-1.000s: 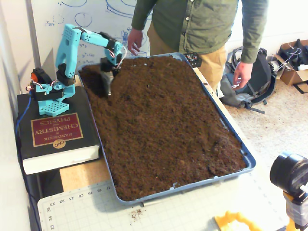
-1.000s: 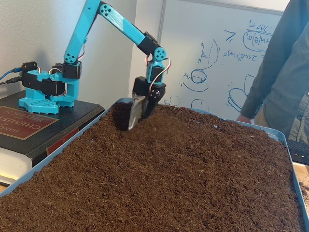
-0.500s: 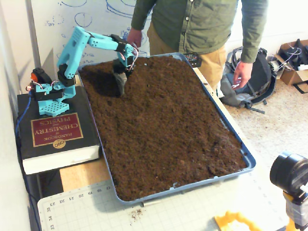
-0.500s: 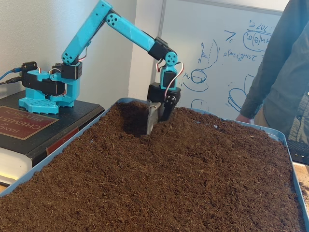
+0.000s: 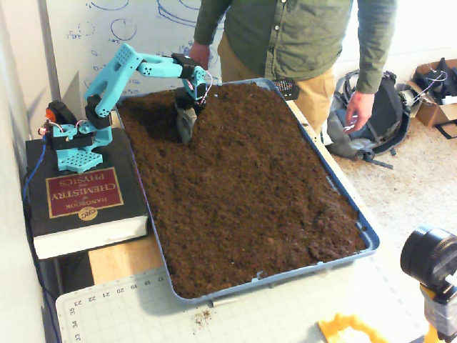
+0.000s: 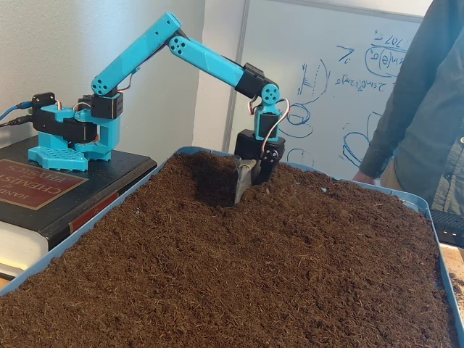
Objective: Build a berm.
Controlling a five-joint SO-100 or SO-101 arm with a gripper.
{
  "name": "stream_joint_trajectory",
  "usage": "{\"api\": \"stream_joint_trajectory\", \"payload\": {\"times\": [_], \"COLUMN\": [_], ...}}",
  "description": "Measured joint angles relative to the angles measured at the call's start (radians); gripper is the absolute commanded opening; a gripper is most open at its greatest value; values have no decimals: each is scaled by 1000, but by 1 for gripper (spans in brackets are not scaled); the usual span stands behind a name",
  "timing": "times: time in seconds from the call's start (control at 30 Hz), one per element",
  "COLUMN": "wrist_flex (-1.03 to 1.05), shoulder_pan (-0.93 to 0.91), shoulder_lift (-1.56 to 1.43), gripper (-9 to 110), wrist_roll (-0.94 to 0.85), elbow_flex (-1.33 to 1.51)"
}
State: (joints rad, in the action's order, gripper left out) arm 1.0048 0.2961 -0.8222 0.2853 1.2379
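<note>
The berm (image 6: 290,190) is only a low swell of loose dark brown soil just to the right of the gripper (image 6: 241,190) in the low side-on fixed view, rising beside a shadowed hollow (image 6: 210,181) on the gripper's other side; in the high fixed view the ridge (image 5: 214,114) is hard to tell from the flat soil bed around it. The gripper (image 5: 186,127) points straight down with its grey blade-like tip sunk into the soil at the hollow's edge. Whether its jaws are apart or together cannot be told, as the tip is buried and dark.

The turquoise arm (image 6: 210,59) rises from its base, bends sharply at the elbow and slopes down to the wrist, which hangs vertically over the soil. Its base (image 6: 69,130) is clamped on a thick black handbook (image 5: 82,196), well to the left of the gripper.

The soil fills a blue tray (image 5: 368,239) that reaches far in front of the gripper. A person in a green shirt (image 5: 300,36) stands at the tray's far end, head cut off, one hand (image 5: 200,53) close behind the wrist. A whiteboard (image 6: 326,87) stands behind the gripper. A cutting mat (image 5: 143,307) covers the worktop by the tray's near end.
</note>
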Motion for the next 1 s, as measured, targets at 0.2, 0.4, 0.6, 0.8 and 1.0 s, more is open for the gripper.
{"api": "stream_joint_trajectory", "payload": {"times": [0.2,0.4,0.6,0.8,1.0], "wrist_flex": [2,0,-29,-48,37], "shoulder_pan": [0,-17,-54,-72,-72], "shoulder_lift": [3,23,44,44,44], "gripper": [1,1,1,1,1], "wrist_roll": [-63,-98,-100,-100,-100], "elbow_flex": [-20,-97,-290,-356,-356]}}
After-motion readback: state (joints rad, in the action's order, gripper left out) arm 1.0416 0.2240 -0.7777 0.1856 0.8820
